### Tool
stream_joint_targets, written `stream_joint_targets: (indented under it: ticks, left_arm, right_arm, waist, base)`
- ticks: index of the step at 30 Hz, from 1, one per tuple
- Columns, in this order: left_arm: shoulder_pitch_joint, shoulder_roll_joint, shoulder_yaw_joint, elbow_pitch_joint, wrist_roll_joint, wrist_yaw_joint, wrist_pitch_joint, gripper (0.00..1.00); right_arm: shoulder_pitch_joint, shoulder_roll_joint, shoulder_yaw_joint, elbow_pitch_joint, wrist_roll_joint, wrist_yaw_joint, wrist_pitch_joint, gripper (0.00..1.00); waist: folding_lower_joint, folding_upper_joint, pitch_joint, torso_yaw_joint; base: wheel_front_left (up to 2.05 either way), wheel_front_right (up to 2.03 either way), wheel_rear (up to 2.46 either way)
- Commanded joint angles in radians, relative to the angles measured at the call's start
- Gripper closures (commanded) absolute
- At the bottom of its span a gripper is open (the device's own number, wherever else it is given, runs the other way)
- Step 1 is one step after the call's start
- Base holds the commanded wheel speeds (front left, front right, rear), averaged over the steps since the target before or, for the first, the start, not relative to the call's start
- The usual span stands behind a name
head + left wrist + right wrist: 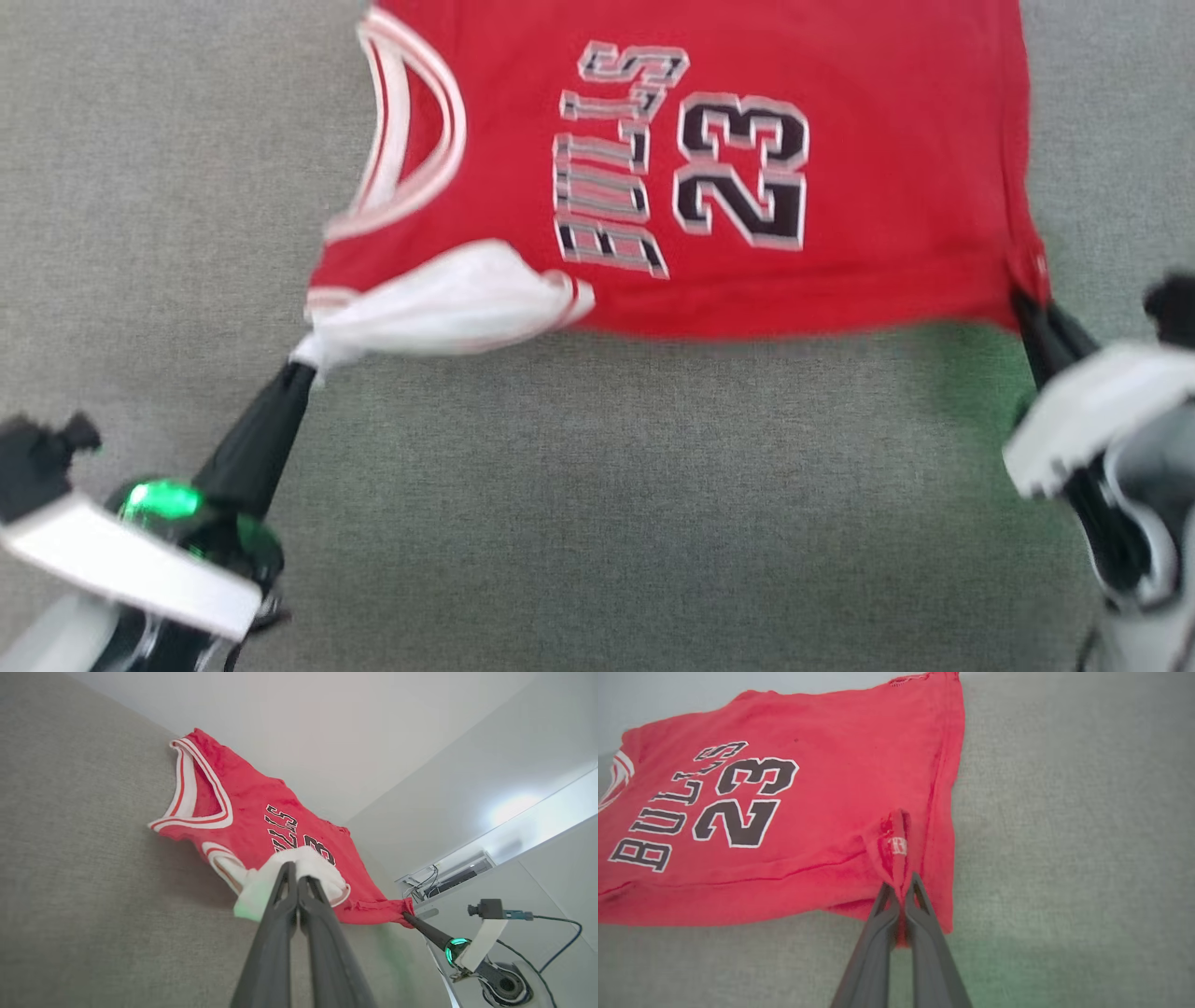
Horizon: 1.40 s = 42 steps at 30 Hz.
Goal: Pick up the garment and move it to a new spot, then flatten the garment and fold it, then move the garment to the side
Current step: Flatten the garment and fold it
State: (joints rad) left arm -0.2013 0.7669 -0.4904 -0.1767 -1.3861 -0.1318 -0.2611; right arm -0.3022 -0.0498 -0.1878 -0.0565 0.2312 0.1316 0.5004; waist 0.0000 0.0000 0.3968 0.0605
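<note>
the garment [747, 187] lies spread front up on a grey cloth surface [607, 504], in the upper middle of the head view, with its far edge cut off by the frame. the neckline [411, 140], trimmed in white and red stripes, points to the robot's left and the hem to its right, so the black print [691, 159] "bulls 23" reads sideways. the head view is a little blurred.

the left gripper [301, 364] reaches up from the lower left. it is clamped tight on the white sleeve [448, 303], which is bunched and drawn out from the near left corner of the garment. in the left wrist view the two dark fingers [275, 942] meet at their tips with no gap, and the white cloth is wrapped over them. a green light [154, 499] glows at the base of this gripper.

the right gripper [1025, 303] comes in from the lower right and is closed on the near right corner of the hem [896, 844]. in the right wrist view its tips pinch a raised fold of red cloth with a small white label [899, 845] on it, and a sliver of red shows between the fingers lower down. between the two pinched corners the near side of the garment hangs lifted off the surface, with a long crease [738, 877] running along its near edge. in the left wrist view a pale wall [327, 728] stands past the far edge of the surface.
</note>
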Motion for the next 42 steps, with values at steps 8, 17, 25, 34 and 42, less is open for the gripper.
stream_joint_targets:
  ticks: [8,17,25,34,42]
  left_arm:
    - [0.226,0.049,0.092,-0.152,0.035,0.002,-0.005,1.0]
    - [0.382,0.068,0.129,-0.288,0.07,0.002,-0.005,1.0]
    - [0.221,0.077,0.084,-0.282,0.085,0.002,-0.005,1.0]
    - [-0.105,0.063,-0.025,-0.156,0.041,0.002,-0.005,1.0]
    - [-0.236,-0.008,0.026,-0.056,-0.013,0.002,-0.005,1.0]
  right_arm:
    - [0.27,-0.002,-0.052,-0.259,0.092,-0.001,0.119,1.0]
    - [0.423,-0.002,-0.093,-0.422,0.134,-0.001,0.168,1.0]
    - [0.362,-0.002,-0.1,-0.369,0.161,-0.001,0.129,1.0]
    - [0.194,-0.002,-0.068,-0.249,0.144,-0.001,0.062,1.0]
    - [0.128,-0.002,-0.086,-0.204,0.138,-0.001,-0.018,1.0]
  waist:
    - [0.0,0.0,-0.012,0.012]
    - [0.0,0.0,0.016,0.003]
    - [0.0,0.0,0.04,0.012]
    - [0.0,0.0,0.112,0.001]
    - [0.0,0.0,0.178,-0.001]
  base:
    - [0.0,0.0,0.0]
    - [0.0,0.0,0.0]
    - [0.0,0.0,0.0]
    - [0.0,0.0,0.0]
    - [0.0,0.0,0.0]
